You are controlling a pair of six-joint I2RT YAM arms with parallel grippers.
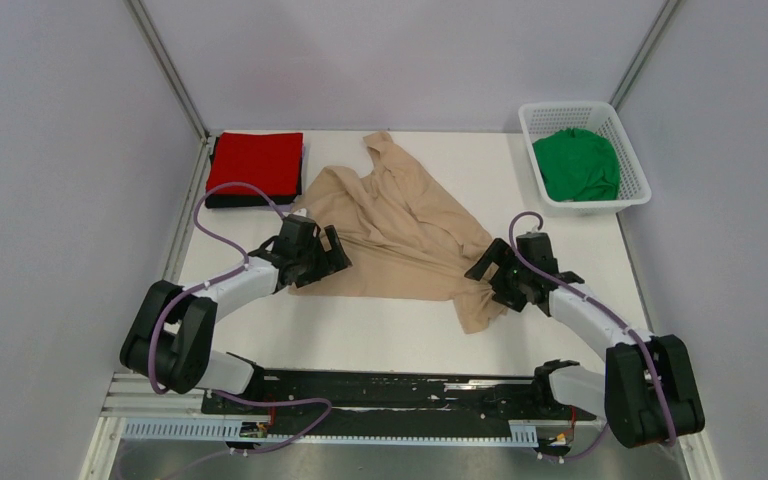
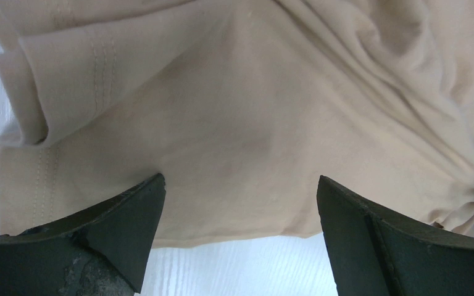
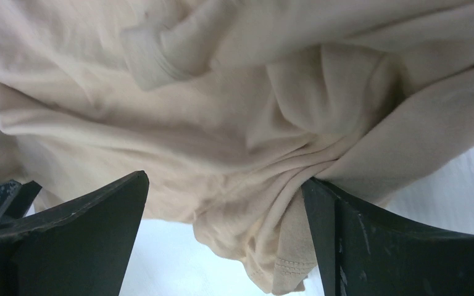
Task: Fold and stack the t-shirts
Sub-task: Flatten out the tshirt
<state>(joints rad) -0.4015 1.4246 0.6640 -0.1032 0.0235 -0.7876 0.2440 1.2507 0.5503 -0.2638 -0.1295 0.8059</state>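
we are holding both arms low over the beige t-shirt (image 1: 400, 235), which is lying crumpled and twisted in the middle of the table (image 1: 380, 335). the left gripper (image 1: 337, 252) is standing with its jaws spread wide at the shirt's left edge, gripping nothing. the right gripper (image 1: 482, 268) is likewise spread wide and empty over the bunched cloth at the near right corner. the red t-shirt (image 1: 256, 162) is lying folded on the black t-shirt (image 1: 222, 200) at the far left, and the green t-shirt (image 1: 576, 165) is sitting balled in the basket (image 1: 632, 190) at the far right.

we are worrying most about the right side. the cloth there is gathering in several folds with a sleeve cuff tucked among them, so a pinch here is likely taking too many layers and lifting a knot instead of a corner. on the left the cloth is lying flatter, so the fingers are risking a slide over it, catching only the top layer. uneven grips are then twisting the shirt further, and a pull toward the far left is risking a nudge to the folded stack nearby.
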